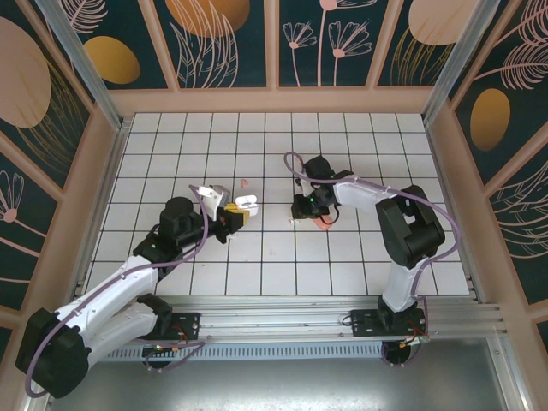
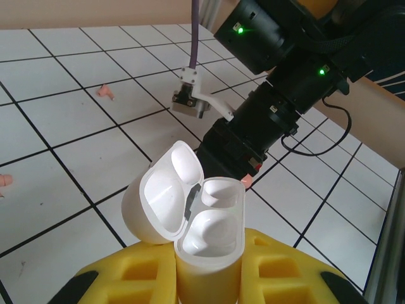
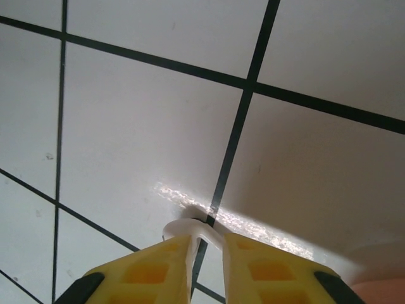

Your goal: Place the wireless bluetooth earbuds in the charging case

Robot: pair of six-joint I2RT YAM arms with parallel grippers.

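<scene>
My right tool (image 3: 207, 250) is closing around a white bud (image 3: 190, 229) at the counter (image 3: 126, 126). My left tool (image 2: 209, 272) clamps the open case (image 2: 212, 221) near it. I'd lift slowly, check the bud isn't slipping, then line it up over an empty well.

Lab test cell — gridded tabletop (image 1: 257, 154), aluminium frame (image 1: 282, 306), printed floral wall panels (image 1: 214, 43).
</scene>
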